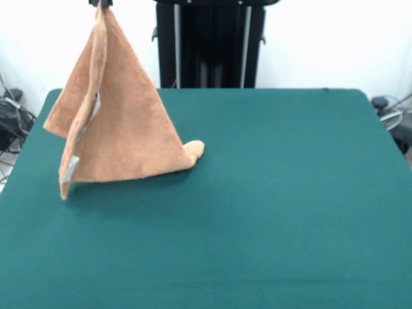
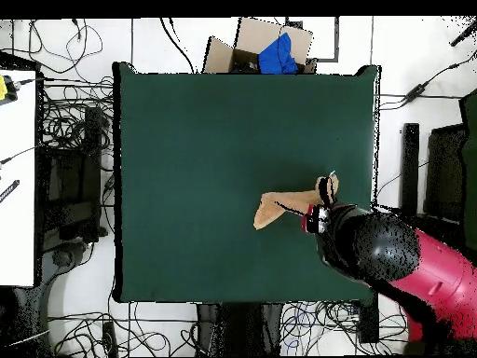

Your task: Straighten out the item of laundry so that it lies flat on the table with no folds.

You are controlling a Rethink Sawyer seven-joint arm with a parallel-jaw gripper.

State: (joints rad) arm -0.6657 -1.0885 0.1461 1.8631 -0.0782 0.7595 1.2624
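Note:
The peach-orange towel (image 1: 122,122) hangs in a tall triangle from one corner, held at the top edge of the front view. Its lower edge and one rolled corner (image 1: 193,151) rest on the dark green table (image 1: 270,193). A small white tag (image 1: 71,166) shows near its lower left edge. My gripper (image 1: 101,3) shows only its tips at the top, shut on the towel's corner. In the overhead view the towel (image 2: 284,205) lies at the table's right side, and the gripper (image 2: 325,193) and red and black arm cover its right part.
A cardboard box with a blue cloth (image 2: 277,51) sits beyond the table's top edge in the overhead view. Cables lie on the floor around the table. The robot's black pedestal (image 1: 209,45) stands behind the table's far edge.

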